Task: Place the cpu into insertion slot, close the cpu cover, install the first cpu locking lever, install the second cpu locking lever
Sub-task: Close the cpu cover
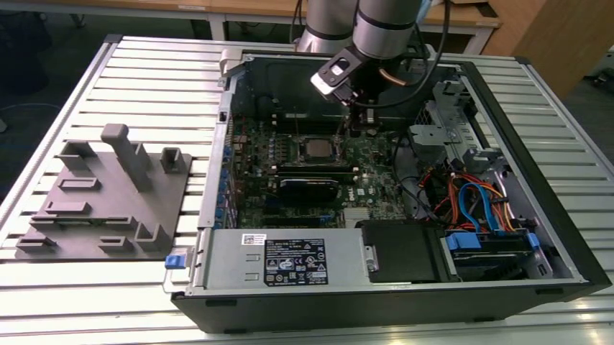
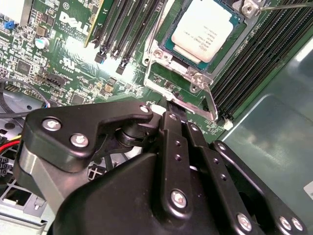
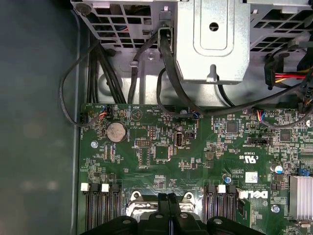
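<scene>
Right up close in the second wrist view, the gripper (image 2: 172,105) has its jaws pressed tight together, with nothing between them. Its tip sits at the near edge of the cpu cover (image 2: 159,58), touching it or just above it; I cannot tell which. The cover does not yet lie flat around the cpu (image 2: 205,29), and the cpu lies in the insertion slot (image 1: 299,149).

I think the job now is pushing the cover shut. To do it well, push the metal frame slowly over towards the cpu, then down. Keep off the shiny chip and the green board (image 3: 161,161). Past the chip a thin metal rod (image 2: 286,6) sticks out; it looks like a locking lever.

The second wrist view gives the chip's face close up. The first wrist view looks past the tip to a round battery (image 3: 116,131), black cables (image 3: 105,63) and a metal cage (image 3: 212,39) farther off. The exterior view gives the whole open computer case (image 1: 384,309) on the slatted bench (image 1: 144,72), with a grey tray (image 1: 106,208) well apart on the exterior view's left.
</scene>
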Motion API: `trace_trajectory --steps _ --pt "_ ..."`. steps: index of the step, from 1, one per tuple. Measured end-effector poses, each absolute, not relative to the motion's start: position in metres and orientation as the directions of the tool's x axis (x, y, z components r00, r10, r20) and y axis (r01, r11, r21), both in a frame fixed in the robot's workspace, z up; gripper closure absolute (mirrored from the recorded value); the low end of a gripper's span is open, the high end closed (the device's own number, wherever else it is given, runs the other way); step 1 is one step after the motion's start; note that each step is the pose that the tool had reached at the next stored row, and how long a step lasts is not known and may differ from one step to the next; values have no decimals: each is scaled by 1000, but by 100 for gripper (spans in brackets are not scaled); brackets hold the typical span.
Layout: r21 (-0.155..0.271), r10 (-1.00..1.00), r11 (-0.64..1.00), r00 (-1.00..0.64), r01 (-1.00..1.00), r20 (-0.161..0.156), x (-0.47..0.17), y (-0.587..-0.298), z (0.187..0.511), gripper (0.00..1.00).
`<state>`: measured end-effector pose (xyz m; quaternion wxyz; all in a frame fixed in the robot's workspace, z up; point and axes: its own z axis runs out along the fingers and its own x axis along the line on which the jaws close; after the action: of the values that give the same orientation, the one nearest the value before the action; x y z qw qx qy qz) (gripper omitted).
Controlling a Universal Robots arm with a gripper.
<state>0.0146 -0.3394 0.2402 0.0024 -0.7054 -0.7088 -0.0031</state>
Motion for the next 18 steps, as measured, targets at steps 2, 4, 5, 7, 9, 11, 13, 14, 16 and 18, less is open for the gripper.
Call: trace_trajectory --steps 2,4,5,7,9,11,13,14,16,18 --pt "1 1000 5 -5 1000 8 14 -339 240 89" --pt "1 1000 5 -5 1000 8 13 -339 240 89" --pt "1 1000 5 -5 1000 8 13 -339 240 89" --pt "1 1000 5 -5 1000 8 12 -339 240 89" --pt "1 1000 5 -5 1000 8 12 -339 240 89" --pt "1 1000 5 -5 1000 8 11 -339 240 89" --pt "1 1000 5 -5 1000 8 11 -339 240 89" --pt "1 1000 5 -5 1000 8 11 -339 240 89" --pt "1 1000 5 -5 1000 8 10 -339 240 89" --pt "1 1000 5 -5 1000 8 10 -339 240 89"
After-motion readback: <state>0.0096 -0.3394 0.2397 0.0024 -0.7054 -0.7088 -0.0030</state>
